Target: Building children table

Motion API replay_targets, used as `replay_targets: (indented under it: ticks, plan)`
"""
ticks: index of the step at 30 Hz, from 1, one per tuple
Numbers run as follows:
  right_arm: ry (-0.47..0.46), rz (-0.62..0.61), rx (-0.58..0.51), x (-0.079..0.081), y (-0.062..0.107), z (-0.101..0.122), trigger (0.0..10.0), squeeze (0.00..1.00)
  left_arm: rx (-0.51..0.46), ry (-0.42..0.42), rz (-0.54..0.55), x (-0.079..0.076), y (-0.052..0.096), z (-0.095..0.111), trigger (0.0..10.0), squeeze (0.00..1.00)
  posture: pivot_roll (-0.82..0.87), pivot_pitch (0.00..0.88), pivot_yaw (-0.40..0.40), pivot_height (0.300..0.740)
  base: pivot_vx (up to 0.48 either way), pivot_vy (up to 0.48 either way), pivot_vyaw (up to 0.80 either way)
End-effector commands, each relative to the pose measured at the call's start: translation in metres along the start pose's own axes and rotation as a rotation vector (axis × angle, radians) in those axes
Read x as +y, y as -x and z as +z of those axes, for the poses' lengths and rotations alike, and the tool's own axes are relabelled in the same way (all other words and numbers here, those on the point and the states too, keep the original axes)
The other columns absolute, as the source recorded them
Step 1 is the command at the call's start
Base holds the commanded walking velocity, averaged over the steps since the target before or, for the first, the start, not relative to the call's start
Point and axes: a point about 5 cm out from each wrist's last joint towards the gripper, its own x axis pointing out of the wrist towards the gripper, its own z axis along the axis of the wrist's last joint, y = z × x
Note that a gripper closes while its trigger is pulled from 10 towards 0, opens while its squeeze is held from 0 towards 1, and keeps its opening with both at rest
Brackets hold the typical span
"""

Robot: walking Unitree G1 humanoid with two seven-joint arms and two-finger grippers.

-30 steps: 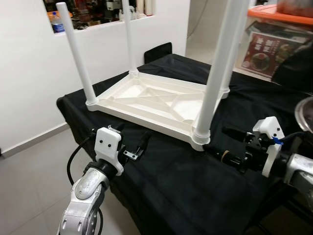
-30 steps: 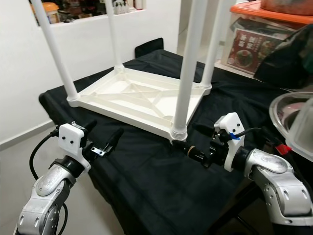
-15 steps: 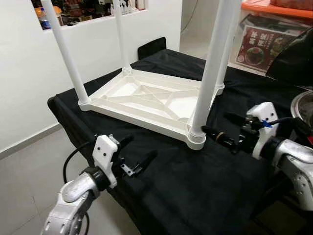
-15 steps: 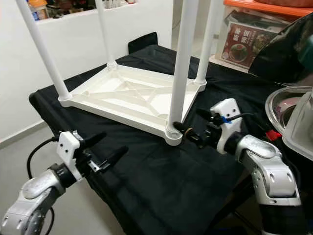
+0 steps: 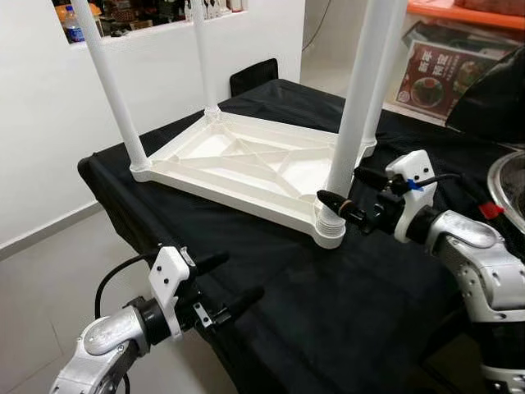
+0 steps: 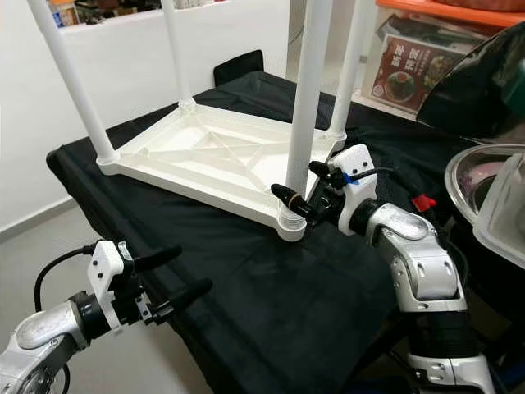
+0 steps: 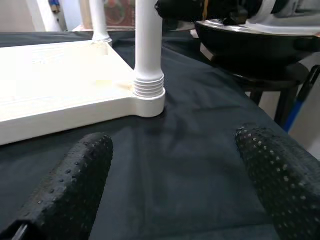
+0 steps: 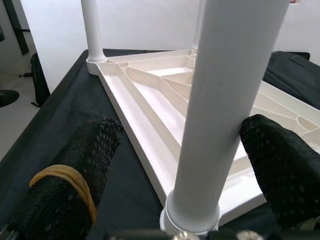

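Inverted white plastic children's table [image 5: 246, 168] resting tabletop-down on a black cloth [image 5: 328, 295] that drapes a work surface; its four smooth cylindrical legs stand upright, and the underside shows moulded diagonal ribs and shallow panels. The near corner leg [image 5: 354, 123] seats in a ribbed, threaded collar [image 5: 330, 228] at the tabletop's corner.

Compared with the frame one second earlier, the right gripper [image 5: 354, 197] has advanced from open cloth beside the corner to the leg itself: its two black, dimple-textured fingers [image 8: 95, 150] now straddle the leg just above the collar, one on each side. The jaws are spread apart; in the right wrist view the far finger appears to lie against the leg, though contact cannot be confirmed from this angle. A yellow rubber band [image 8: 67, 177] wraps one finger.

The left gripper [image 5: 221, 283] has dropped lower and nearer the camera over the same interval. It now hovers off the front edge of the cloth, fingers parted and holding nothing, well apart from the table. The left wrist view looks between its two pebbled black fingers [image 7: 75, 185] toward the collar.

Background: a white wall [image 5: 49, 148] with a shelf ledge, grey floor tiles [image 5: 41, 271], an orange-lidded storage box [image 5: 459, 12] and the rim of a metal bowl [image 6: 484, 176] to the right.
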Motion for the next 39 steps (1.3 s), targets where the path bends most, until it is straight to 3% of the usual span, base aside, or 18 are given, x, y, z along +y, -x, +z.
replay_targets:
  ticks: [1,6,10,21,22,23,24,30,36,38,39]
  plan:
    - [0.000,0.008,0.008,0.000,-0.001,0.000,10.0,0.00,0.013,0.013,-0.020,-0.004,0.001,-0.001,10.0,0.00,-0.04,0.079,0.005,0.740,0.000,0.000,0.00]
    - [-0.005,-0.007,0.018,-0.002,-0.002,-0.003,10.0,0.00,0.010,0.018,-0.031,-0.007,-0.001,0.000,10.0,0.00,-0.05,0.081,0.006,0.740,0.000,0.000,0.00]
    - [-0.014,-0.109,0.017,-0.005,-0.024,-0.007,10.0,0.00,-0.004,0.020,-0.064,-0.012,-0.006,0.004,10.0,0.00,-0.04,0.085,0.011,0.740,0.000,0.000,0.00]
    - [-0.035,-0.109,-0.024,-0.008,-0.030,0.002,10.0,0.00,-0.004,0.022,-0.080,-0.016,-0.007,0.005,10.0,0.00,-0.04,0.089,0.011,0.740,0.000,0.000,0.00]
    - [-0.033,-0.114,-0.022,-0.008,-0.030,0.003,6.7,0.00,-0.003,0.021,-0.081,-0.017,-0.007,0.005,10.0,0.00,-0.04,0.090,0.010,0.740,0.000,0.000,0.00]
    - [-0.033,-0.114,-0.022,-0.008,-0.030,0.003,6.7,0.00,-0.003,0.021,-0.081,-0.017,-0.007,0.005,10.0,0.00,-0.04,0.090,0.010,0.740,0.000,0.000,0.00]
    - [-0.033,-0.123,-0.021,-0.008,-0.029,0.003,0.0,0.00,-0.002,0.021,-0.082,-0.017,-0.008,0.005,10.0,0.00,-0.04,0.091,0.009,0.740,0.000,0.000,0.00]
    - [-0.025,-0.167,0.003,-0.005,-0.026,0.000,0.0,0.00,0.007,0.023,-0.086,-0.019,-0.008,0.004,10.0,0.00,-0.04,0.093,0.010,0.740,0.000,0.000,0.00]
    - [-0.043,-0.209,0.033,0.008,-0.028,-0.005,0.0,0.00,0.011,0.023,-0.088,-0.019,-0.008,0.004,10.0,0.00,-0.05,0.093,0.011,0.740,0.000,0.000,0.00]
    - [-0.049,-0.243,0.043,0.013,-0.028,-0.007,0.0,0.00,0.011,0.023,-0.089,-0.019,-0.008,0.004,10.0,0.00,-0.05,0.095,0.013,0.740,0.000,0.000,0.00]
    - [-0.076,-0.321,0.060,0.017,-0.029,-0.009,0.0,0.00,0.014,0.023,-0.091,-0.019,-0.008,0.003,10.0,0.00,-0.05,0.095,0.014,0.740,0.000,0.000,0.00]
